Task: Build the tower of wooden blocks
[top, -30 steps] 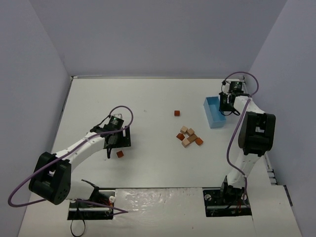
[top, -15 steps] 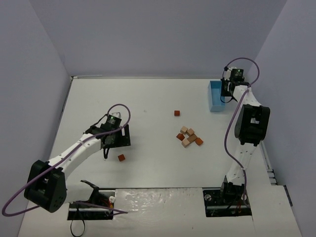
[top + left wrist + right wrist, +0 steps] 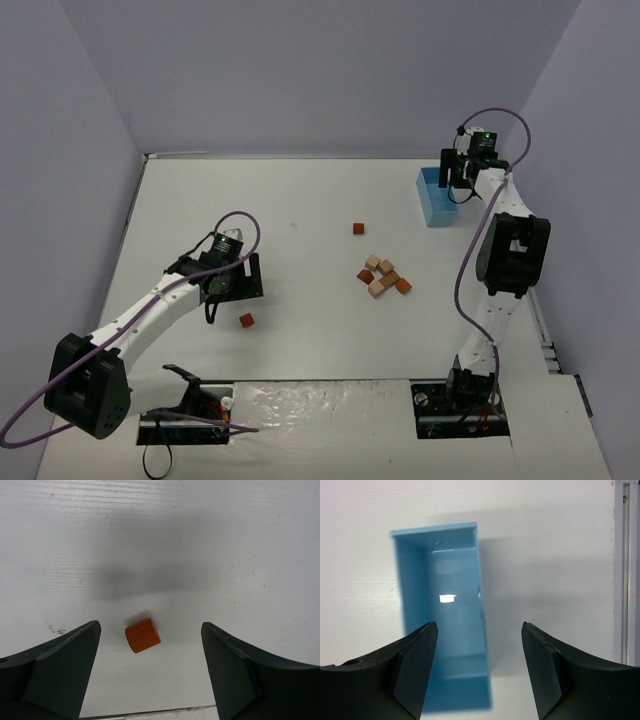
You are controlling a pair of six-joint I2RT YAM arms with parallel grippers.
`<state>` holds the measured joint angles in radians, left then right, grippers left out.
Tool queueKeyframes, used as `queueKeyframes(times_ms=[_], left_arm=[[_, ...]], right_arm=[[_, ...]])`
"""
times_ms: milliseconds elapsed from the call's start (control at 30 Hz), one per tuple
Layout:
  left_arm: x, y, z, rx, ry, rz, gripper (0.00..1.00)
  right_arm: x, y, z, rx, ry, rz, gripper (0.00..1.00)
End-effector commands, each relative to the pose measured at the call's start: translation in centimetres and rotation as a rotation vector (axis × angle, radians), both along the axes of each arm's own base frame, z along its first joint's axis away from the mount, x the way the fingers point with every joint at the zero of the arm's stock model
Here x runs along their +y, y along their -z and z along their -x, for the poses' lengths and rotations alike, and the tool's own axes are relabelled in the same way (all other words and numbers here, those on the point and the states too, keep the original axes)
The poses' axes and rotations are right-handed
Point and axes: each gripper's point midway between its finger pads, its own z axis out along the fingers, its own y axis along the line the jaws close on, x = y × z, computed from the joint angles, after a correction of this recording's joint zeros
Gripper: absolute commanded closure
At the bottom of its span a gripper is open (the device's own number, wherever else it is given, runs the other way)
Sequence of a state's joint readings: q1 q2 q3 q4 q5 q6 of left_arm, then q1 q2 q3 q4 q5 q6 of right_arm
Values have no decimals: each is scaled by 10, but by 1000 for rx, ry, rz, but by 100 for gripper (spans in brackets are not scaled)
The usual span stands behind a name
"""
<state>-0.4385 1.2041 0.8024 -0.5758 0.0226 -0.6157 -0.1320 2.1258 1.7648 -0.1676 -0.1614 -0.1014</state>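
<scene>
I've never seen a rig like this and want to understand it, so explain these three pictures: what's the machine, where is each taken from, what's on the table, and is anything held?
The machine is two robot arms, a left arm and a right arm, bolted at the near edge of a table, each ending in a two-finger gripper. The overhead picture comes from a fixed camera above and behind them. The other two come from cameras on the wrists, looking down past their own dark fingers. On the table lie a cluster of small wood blocks, a lone block beyond it, an orange block below the left gripper, and an empty blue box below the right gripper. Both grippers are open and hold nothing.
</scene>
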Motion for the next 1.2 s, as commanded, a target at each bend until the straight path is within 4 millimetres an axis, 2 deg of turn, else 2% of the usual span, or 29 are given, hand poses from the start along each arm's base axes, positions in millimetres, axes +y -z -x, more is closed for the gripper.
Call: queueKeyframes(times_ms=[0,67,200,333,467,667,733,933,1167], left_arm=[[-3,-35,-11,-125,39,26,21],[-3,-44,-13,-158,66,25,21],[-1,-68,-16,-246,108,25,21],[11,-95,-17,-357,120,-8,21],[29,-116,-14,-446,115,-69,19],[51,-140,-3,-565,89,-127,4],[57,-141,0,-585,78,-138,3],[67,-133,3,-586,56,-182,3],[67,-126,0,-590,39,-181,3]], right_arm=[[57,-139,39,-251,-94,8,35],[86,-133,61,-227,-152,-3,35],[147,-98,107,-138,-284,2,36],[180,-54,148,-23,-373,12,36],[200,-22,176,60,-427,7,38],[225,26,201,185,-559,29,46],[228,37,205,212,-581,39,47],[224,54,200,249,-588,90,47],[230,66,199,279,-614,95,49]])
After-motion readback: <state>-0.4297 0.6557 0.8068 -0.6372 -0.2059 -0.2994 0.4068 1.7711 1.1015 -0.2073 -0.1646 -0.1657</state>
